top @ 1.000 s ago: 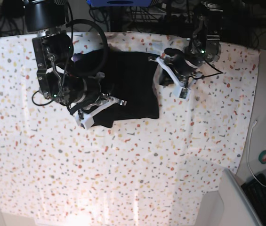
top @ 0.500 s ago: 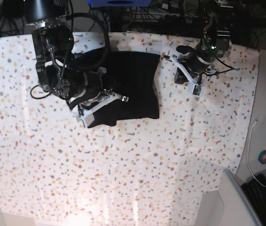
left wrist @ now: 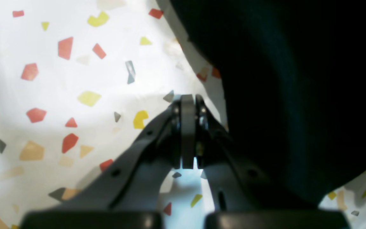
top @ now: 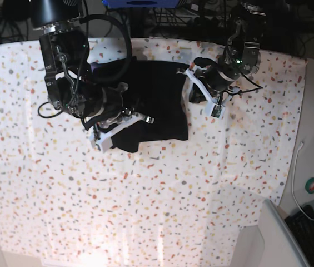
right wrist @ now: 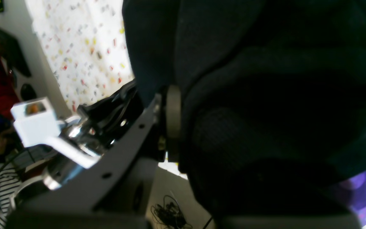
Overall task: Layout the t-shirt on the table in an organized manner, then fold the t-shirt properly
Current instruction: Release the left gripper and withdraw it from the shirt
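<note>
A black t-shirt (top: 157,100) lies folded on the speckled desk (top: 201,183). The right tool (right wrist: 170,127) pinches a bunched fold of it. The left tool (left wrist: 187,133), pressed together and empty, sits beside the shirt's edge.

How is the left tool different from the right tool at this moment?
The left tool is shut on nothing, beside the t-shirt over the table. The right tool is shut on the t-shirt, with black cloth bunched around it. Both are closed and near the shirt.
</note>
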Tool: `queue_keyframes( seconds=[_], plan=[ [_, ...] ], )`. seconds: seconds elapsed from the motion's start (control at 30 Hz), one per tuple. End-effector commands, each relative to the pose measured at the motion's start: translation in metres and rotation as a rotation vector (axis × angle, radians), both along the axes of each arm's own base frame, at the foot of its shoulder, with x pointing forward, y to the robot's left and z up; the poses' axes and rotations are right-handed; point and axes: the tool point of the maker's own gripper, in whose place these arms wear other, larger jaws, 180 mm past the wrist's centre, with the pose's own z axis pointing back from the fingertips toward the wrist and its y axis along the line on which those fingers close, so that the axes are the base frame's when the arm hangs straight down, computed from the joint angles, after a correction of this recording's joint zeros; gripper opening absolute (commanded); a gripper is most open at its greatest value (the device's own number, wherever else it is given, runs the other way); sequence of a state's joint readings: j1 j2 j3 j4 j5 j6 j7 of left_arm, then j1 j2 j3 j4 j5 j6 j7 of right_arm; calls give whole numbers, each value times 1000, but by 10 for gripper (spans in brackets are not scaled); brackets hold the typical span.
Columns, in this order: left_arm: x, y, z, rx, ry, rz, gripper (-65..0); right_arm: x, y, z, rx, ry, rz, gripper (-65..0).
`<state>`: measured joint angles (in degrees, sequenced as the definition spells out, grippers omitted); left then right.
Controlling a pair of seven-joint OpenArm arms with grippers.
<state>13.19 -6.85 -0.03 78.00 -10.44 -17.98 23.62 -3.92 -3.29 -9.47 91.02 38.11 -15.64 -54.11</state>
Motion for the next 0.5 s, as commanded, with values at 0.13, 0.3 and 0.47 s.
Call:
queue_keyframes(
  seconds=[0.13, 0.3, 0.47],
  plan=[
    [-4, 6, -1, 15, 14, -4, -650, 4, 5, 8, 24, -19, 1, -650],
    [-3, 42, 4, 38, 2, 93, -650, -3, 5, 4, 24, -3, 2, -650],
    [-12, 85, 25, 100, -45, 169, -650, -2, 3, 3, 19, -6, -3, -650]
  ],
)
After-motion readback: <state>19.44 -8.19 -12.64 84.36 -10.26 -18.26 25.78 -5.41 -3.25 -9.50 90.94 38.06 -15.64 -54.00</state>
